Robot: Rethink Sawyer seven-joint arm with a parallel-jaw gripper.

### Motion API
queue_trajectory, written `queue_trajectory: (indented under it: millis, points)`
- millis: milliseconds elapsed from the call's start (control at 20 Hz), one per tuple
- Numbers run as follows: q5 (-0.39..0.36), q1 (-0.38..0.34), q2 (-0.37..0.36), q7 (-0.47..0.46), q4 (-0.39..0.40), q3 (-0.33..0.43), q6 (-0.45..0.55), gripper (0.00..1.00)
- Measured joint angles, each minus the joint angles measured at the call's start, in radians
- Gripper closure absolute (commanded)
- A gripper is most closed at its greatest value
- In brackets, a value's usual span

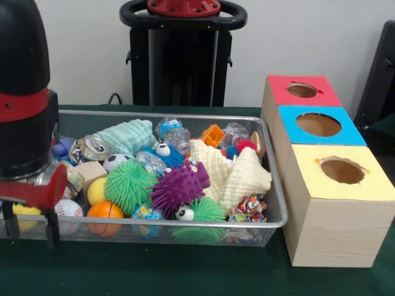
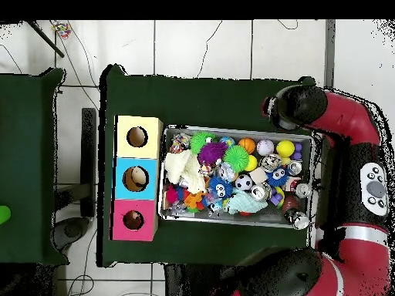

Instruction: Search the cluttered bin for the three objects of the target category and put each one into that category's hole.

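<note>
A wire mesh bin (image 1: pixel 185 115) holds a jumble of toys, balls, cloths, cans and crushed bottles. Among them are a baseball (image 1: pixel 68 209), an orange ball (image 1: pixel 105 213), a yellow ball (image 1: pixel 95 191), a soccer ball (image 1: pixel 114 161), a green spiky toy (image 1: pixel 128 184), a purple spiky toy (image 1: pixel 179 185), a cream cloth (image 1: pixel 231 172), a mint towel (image 1: pixel 126 137) and a can (image 1: pixel 92 147). My gripper (image 1: pixel 29 240) hangs open at the bin's near left corner, its fingers apart across the mesh wall and holding nothing. In the overhead view the arm (image 2: pixel 308 108) covers it.
Three wooden boxes with round holes stand in a row right of the bin: red top (image 1: pixel 281 95), blue top (image 1: pixel 290 132), yellow top (image 1: pixel 308 179). From overhead they lie left of the bin (image 2: pixel 235 128): yellow (image 2: pixel 123 123), blue (image 2: pixel 122 179), red (image 2: pixel 119 223).
</note>
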Motion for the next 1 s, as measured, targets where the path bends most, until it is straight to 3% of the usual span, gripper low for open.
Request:
queue_trajectory:
  millis: [50, 400, 650, 1000]
  points:
    - [-0.010, 0.013, 0.042, 0.000, -0.076, 0.005, 0.002, 0.00]
    - [-0.025, 0.017, 0.157, 0.000, -0.251, 0.030, 0.002, 0.00]
    - [-0.024, 0.006, 0.180, 0.000, -0.281, 0.034, 0.003, 0.00]
    - [-0.022, 0.002, 0.133, 0.000, -0.287, 0.034, 0.058, 0.00]
